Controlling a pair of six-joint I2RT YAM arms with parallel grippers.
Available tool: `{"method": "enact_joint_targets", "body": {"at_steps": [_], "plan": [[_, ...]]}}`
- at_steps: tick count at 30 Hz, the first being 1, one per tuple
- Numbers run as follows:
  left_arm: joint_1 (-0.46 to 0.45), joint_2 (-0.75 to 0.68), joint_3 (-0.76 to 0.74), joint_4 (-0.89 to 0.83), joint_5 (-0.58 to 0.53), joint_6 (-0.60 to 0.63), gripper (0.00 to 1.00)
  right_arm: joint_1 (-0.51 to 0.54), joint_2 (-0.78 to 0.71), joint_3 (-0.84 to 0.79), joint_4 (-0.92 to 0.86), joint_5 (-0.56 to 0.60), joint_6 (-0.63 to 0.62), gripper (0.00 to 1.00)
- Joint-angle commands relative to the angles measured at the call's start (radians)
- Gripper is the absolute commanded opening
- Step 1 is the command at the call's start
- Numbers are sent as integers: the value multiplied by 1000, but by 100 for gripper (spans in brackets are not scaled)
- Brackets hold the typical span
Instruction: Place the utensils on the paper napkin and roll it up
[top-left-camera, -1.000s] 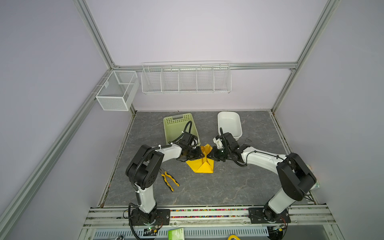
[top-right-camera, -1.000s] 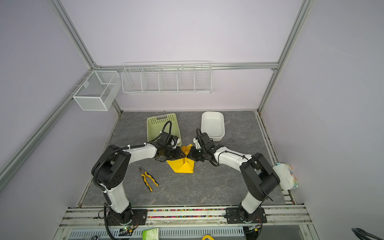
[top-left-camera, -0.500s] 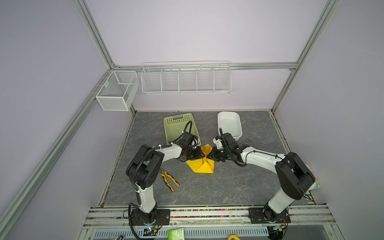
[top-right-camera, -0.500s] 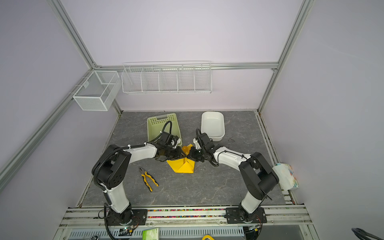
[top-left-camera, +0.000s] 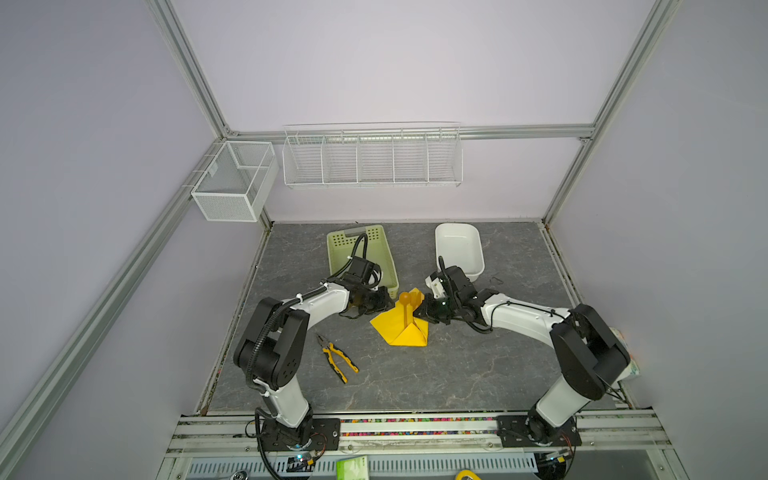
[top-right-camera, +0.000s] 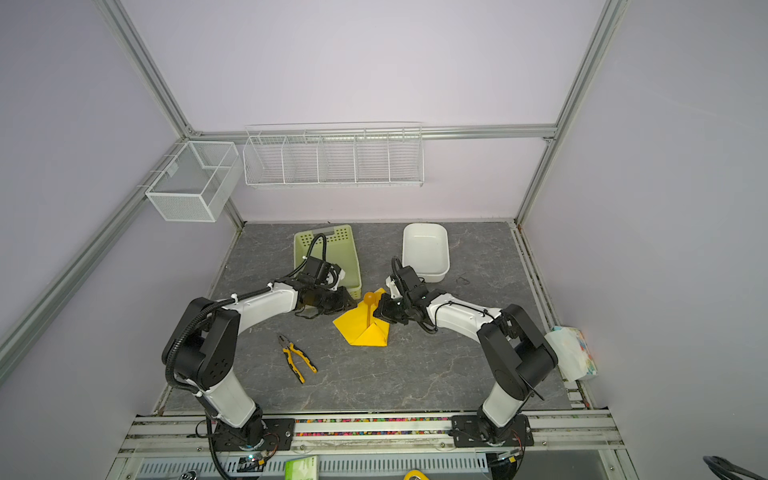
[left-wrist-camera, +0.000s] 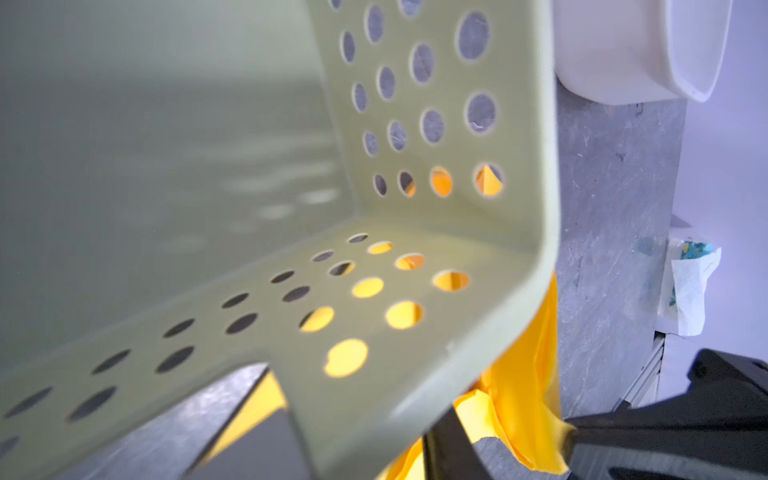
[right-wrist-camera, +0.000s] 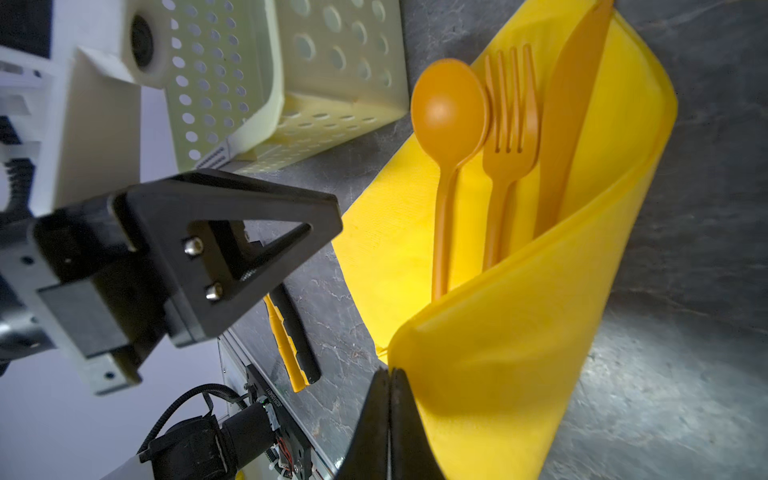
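Note:
The yellow paper napkin lies mid-table, its right side folded up and over. On it lie the orange utensils: a spoon, a fork and a knife. In the top views only the spoon and part of the fork show. My right gripper is shut, pinching the raised fold of the napkin. My left gripper sits low at the napkin's left corner, against the green basket. Its fingers stand slightly apart with nothing between them.
A pale green perforated basket stands just behind the left gripper, and a white tub behind the right one. Yellow-and-black pliers lie front left of the napkin. A tissue pack sits at the table's right edge.

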Motion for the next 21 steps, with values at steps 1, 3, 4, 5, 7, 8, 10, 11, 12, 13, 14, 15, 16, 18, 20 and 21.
{"method": "enact_joint_targets", "body": {"at_steps": [1, 3, 4, 5, 7, 8, 10, 11, 12, 13, 14, 15, 16, 18, 20, 21], "plan": [[51, -34, -10, -50, -14, 55, 24, 9, 6, 18, -1, -8, 11, 7], [84, -42, -13, -65, -16, 72, 25, 12, 9, 22, -4, -9, 10, 7], [103, -46, -13, -73, -17, 81, 24, 13, 11, 24, -7, -9, 8, 7], [122, -52, -15, -79, -18, 88, 24, 15, 12, 28, -9, -9, 6, 7], [160, -59, -15, -89, -12, 101, 25, 19, 18, 38, -21, -6, 3, 7], [180, -65, -15, -94, -7, 111, 24, 23, 21, 45, -29, -3, 0, 7], [217, -81, -15, -106, 4, 122, 24, 30, 30, 60, -44, 1, -2, 7], [233, -93, -12, -113, 8, 125, 24, 34, 37, 69, -49, 3, -2, 7], [242, -103, -12, -120, 13, 131, 25, 39, 42, 76, -53, 4, 0, 7], [249, -113, -9, -133, 16, 137, 25, 46, 50, 86, -56, 5, 0, 7], [250, -121, -4, -145, 17, 142, 25, 51, 58, 95, -59, 6, 1, 7], [250, -128, -2, -149, 23, 145, 25, 55, 66, 102, -60, 8, 1, 7], [250, -133, -4, -149, 39, 142, 25, 61, 77, 109, -59, 9, 4, 7], [250, -142, -13, -141, 72, 129, 25, 71, 96, 121, -52, 6, 8, 7], [249, -152, -30, -125, 103, 117, 25, 80, 115, 129, -43, 6, 12, 7], [248, -157, -36, -122, 112, 113, 25, 84, 124, 133, -39, 5, 14, 7]]}}
